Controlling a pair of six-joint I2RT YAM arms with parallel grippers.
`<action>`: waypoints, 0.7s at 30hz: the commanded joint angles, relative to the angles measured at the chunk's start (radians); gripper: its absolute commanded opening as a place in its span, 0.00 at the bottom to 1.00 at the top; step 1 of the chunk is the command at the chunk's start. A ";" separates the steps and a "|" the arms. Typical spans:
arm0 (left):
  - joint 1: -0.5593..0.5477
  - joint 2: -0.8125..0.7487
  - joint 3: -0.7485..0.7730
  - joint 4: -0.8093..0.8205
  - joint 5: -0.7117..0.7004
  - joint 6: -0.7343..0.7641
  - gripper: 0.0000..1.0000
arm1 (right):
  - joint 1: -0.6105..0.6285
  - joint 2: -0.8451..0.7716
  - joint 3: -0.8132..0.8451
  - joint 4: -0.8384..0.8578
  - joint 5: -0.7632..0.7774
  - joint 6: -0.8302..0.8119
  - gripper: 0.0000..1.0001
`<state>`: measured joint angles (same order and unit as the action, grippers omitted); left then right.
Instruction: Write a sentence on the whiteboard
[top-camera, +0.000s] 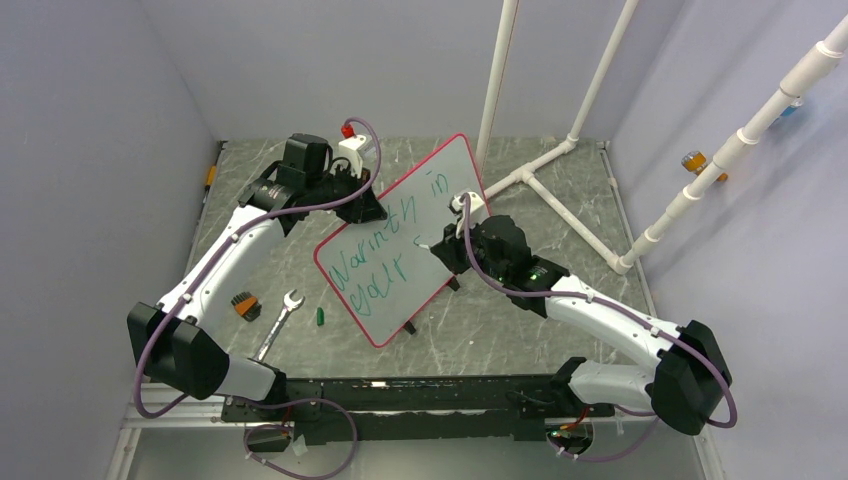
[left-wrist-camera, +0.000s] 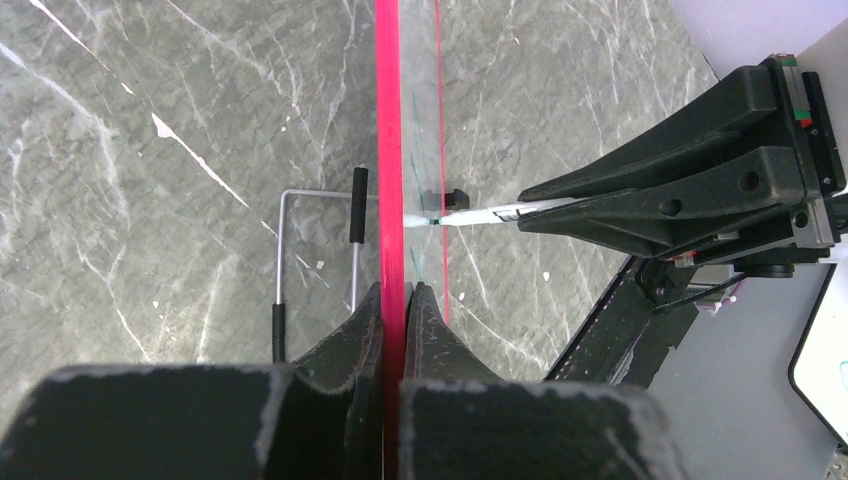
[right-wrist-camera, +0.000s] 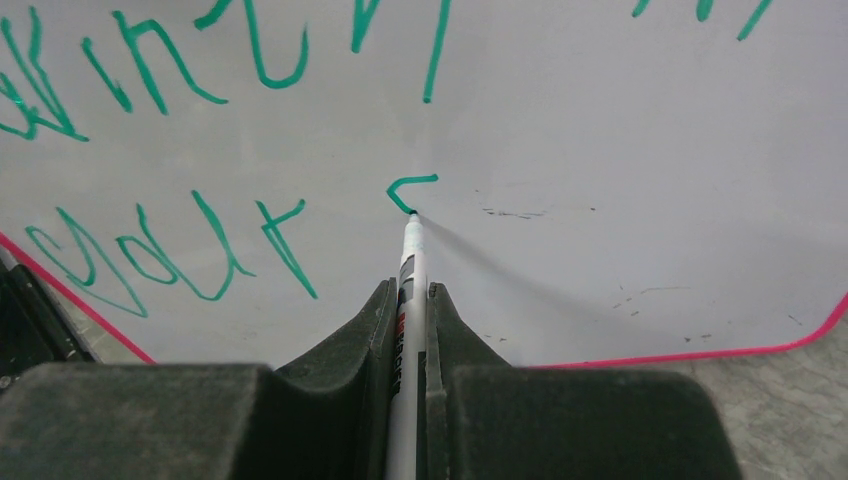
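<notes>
We see the whiteboard (top-camera: 400, 240) standing tilted in the middle of the grey marbled desk (top-camera: 560, 290), between the two arms, one corner toward the back wall; the left claw (left-wrist-camera: 392, 300) is clamped on its red rim, its fingers pressed flat on either side of the thin edge; the right claw (right-wrist-camera: 408, 295) is closed on a white marker (right-wrist-camera: 410, 260), which lies straight between the fingers and points at the board's face; the marker's green tip touches the board at the lower end of a short hooked stroke. The sentence (top-camera: 385, 250) runs in green in two lines; we read "Warmth in" above and "your" below, with the hooked stroke just after "your". On the desk left of the board lie a wrench (top-camera: 278, 322) and, near it, a small green cap (top-camera: 320, 316), both apart from the board.
</notes>
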<state>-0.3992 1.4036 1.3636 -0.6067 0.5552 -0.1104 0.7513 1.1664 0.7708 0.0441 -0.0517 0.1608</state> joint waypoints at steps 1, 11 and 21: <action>-0.052 0.046 -0.064 -0.054 -0.066 0.167 0.00 | -0.010 0.004 -0.022 -0.020 0.079 0.001 0.00; -0.052 0.047 -0.062 -0.055 -0.065 0.167 0.00 | -0.010 0.000 -0.055 -0.027 0.058 0.006 0.00; -0.053 0.046 -0.063 -0.054 -0.067 0.167 0.00 | -0.010 0.001 -0.042 -0.018 -0.068 -0.004 0.00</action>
<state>-0.4004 1.4036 1.3636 -0.6064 0.5552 -0.1143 0.7399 1.1648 0.7170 -0.0101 -0.0429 0.1600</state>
